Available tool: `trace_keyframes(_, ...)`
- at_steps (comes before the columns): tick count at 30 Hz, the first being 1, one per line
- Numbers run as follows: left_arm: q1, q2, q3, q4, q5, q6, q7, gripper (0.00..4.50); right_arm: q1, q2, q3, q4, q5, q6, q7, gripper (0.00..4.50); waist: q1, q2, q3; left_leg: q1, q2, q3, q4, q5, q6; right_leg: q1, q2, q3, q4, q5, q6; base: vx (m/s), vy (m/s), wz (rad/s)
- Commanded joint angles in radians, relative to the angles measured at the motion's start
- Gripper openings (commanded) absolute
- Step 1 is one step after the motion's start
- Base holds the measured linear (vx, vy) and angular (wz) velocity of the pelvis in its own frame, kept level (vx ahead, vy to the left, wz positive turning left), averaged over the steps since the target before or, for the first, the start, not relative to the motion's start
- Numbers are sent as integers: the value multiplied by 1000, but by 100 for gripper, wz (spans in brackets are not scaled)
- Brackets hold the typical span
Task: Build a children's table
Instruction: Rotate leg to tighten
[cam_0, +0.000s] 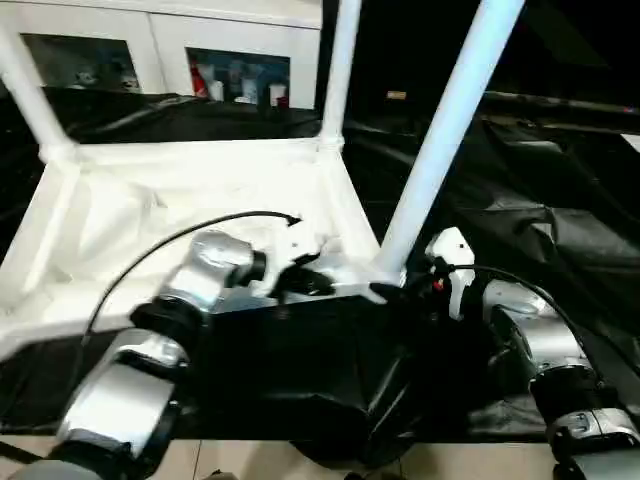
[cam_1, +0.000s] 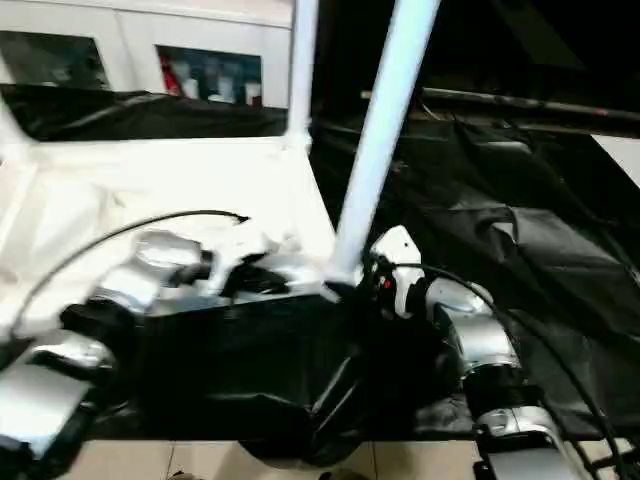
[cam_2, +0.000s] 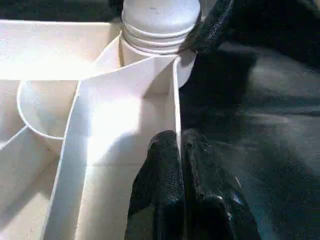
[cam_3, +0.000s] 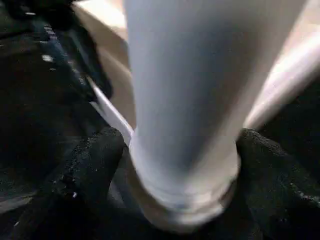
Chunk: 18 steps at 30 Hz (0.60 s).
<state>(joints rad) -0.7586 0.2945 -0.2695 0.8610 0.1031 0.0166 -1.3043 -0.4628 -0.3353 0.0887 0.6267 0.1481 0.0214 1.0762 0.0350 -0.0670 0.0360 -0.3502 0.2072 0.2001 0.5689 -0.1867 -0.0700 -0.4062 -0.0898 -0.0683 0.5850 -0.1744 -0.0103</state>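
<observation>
**A:** Where is the tabletop (cam_0: 180, 200) sitting?

**B:** Upside down on the black-draped surface (cam_0: 540, 200), ribbed underside facing up; it takes the left and middle of the head views, with its near edge just beyond the silver forearms.

**A:** And the legs?

**B:** Three show in the left eye view; a far-left leg (cam_0: 30, 95) and a far-right leg (cam_0: 338, 70) stand in the far corners, and the near-right leg (cam_0: 440, 140) rises from the near right corner socket (cam_2: 150, 30), leaning to the right as it goes up; in the left wrist view its ridged base sits in that round socket.

**A:** What is the left end effector (cam_2: 179, 150) doing?

**B:** Clenched; its two black fingers (cam_2: 160, 175) are pressed together on the thin upright rim wall (cam_2: 176, 100) of the tabletop, one on each side of it, just short of the corner socket.

**A:** And the right end effector (cam_3: 180, 165)?

**B:** Spread wide around the foot of the near-right leg; one black finger (cam_3: 90, 165) lies to one side of the tube and the other on the opposite side; whether the pads press on the leg or stand just off it I cannot tell.

**A:** Anything behind?

**B:** A white cabinet (cam_0: 160, 40) with glass doors stands past the surface.
</observation>
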Motion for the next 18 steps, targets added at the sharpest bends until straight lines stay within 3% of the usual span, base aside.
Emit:
trace_keyframes(1, 31, 8, -49, 25, 21, 27, -46, 0, -10, -13, -4, -18, 15, 2, 26, 371, 8, 1, -52, 4, 37, -6, -55, -168, 101, 51, -51, 41, -44, -81, -296, 0, 0, 0)
trace_keyframes(4, 33, 12, -47, 26, 20, 25, -45, 0, -10, -17, 0, -12, 18, 8, 44, 371, 13, -1, -50, 5, 37, -5, -56, -188, 81, 50, -54, 42, -47, -127, -280, 0, 0, 0)
trace_keyframes(5, 34, 12, -45, 25, 18, 24, -41, 0, -7, -16, 4, -15, 22, 14, 50, 338, 14, -2, -48, 3, 36, -6, -56, -195, 75, 50, -55, 43, -49, -149, -272, 0, 0, 0)
trace_keyframes(7, 35, 11, -43, 22, 16, 25, -37, 0, -5, -11, 6, -19, 28, 25, 58, 338, 14, -7, -47, 2, 34, -7, -57, -211, 63, 49, -56, 43, -55, -209, -249, 0, 0, 0)
trace_keyframes(9, 39, 10, -39, 13, 13, 30, -36, 0, -4, -9, 7, -21, 33, 34, 66, 316, 14, -4, -46, 3, 34, -10, -59, -219, 54, 47, -58, 45, -58, -247, -234, 0, 0, 0)
trace_keyframes(14, 45, 3, -29, 10, 7, 26, -9, 0, 3, 2, 2, -28, 31, 42, 39, 287, 11, -3, -48, 2, 32, -11, -58, -204, 53, 47, -54, 45, -56, -219, -232, 0, 0, 0)
trace_keyframes(16, 35, -17, -14, 27, 10, 21, 59, 0, 2, 30, -14, -2, 5, 36, -63, 269, 8, -4, -47, 2, 31, -10, -59, -208, 48, 44, -54, 45, -58, -223, -233, 0, 0, 0)
trace_keyframes(18, 13, -51, 8, 58, 17, 33, 174, 0, -19, 80, -56, 53, -15, 42, -244, 269, 4, -4, -43, 4, 30, -12, -62, -247, 30, 39, -57, 45, -67, -306, -212, 0, 0, 0)
